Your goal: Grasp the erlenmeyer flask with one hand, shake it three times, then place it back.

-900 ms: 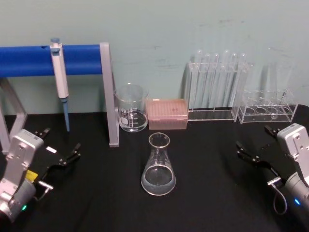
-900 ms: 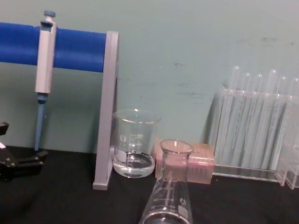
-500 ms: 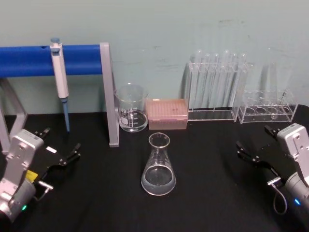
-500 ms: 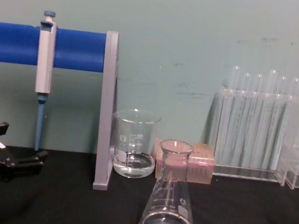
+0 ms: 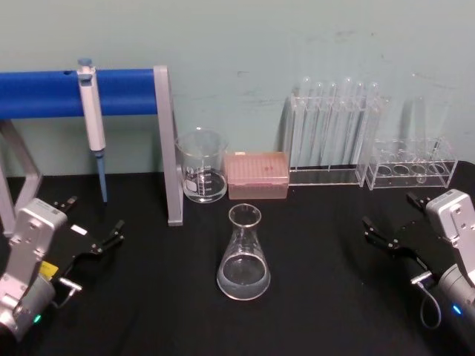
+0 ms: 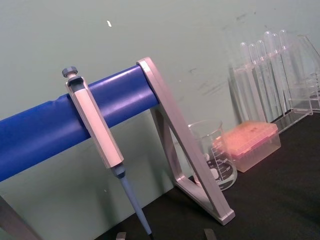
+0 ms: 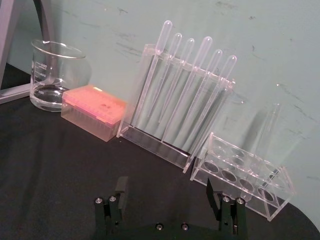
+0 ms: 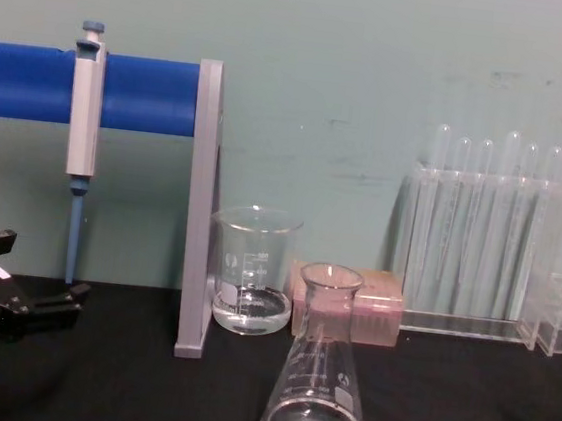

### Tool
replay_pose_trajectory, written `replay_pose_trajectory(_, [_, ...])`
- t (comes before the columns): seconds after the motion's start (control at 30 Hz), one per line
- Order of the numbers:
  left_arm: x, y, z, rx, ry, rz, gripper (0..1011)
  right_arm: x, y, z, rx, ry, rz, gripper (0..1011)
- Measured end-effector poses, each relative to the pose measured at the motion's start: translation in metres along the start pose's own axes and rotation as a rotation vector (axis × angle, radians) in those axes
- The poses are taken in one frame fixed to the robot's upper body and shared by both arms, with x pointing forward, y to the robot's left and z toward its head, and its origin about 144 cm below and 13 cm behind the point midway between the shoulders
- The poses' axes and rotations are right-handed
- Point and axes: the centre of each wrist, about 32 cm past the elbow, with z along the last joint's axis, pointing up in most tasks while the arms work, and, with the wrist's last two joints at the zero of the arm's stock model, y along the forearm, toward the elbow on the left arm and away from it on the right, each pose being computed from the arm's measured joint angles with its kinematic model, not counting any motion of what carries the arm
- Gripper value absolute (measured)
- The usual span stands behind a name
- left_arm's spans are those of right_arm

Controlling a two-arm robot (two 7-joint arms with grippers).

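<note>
Erlenmeyer flask (image 8: 317, 390) base cropped — left gripper (image 5: 96, 213), right gripper (image 5: 387, 209) parked aside.

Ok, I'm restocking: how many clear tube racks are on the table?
2: a tall rack against the wall right of the pink box, and a low rack just right of it.

Centre: erlenmeyer flask (image 5: 243, 256) stands on the table (image 5: 319, 304), in front of everything else.
Behind it: beaker (image 5: 201, 167) on the left, tip box (image 5: 256, 175) on the right.
Left: stand (image 5: 167, 141) just beside the beaker; pipette (image 5: 93, 119) hangs on it.
Right rear: tube rack (image 5: 334, 137), small rack (image 5: 412, 169) beside it.
Sides: left claw (image 5: 95, 213) and right claw (image 5: 388, 209), well apart from the flask.
</note>
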Motion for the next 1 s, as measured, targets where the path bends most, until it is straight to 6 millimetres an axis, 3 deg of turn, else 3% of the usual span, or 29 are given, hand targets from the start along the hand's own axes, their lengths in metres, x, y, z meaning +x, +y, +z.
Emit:
replay_pose_trajectory(0.67, [0.0,0.0,0.0,0.0,0.0,0.0,1001,0.018,-0.015,0.007,0.014,0.106,0.104,1000])
replay_pose_trajectory(1.0, [0.0,0.0,0.0,0.0,0.0,0.0,1001,0.014,-0.022,0.017,0.072,0.161,0.251,1000])
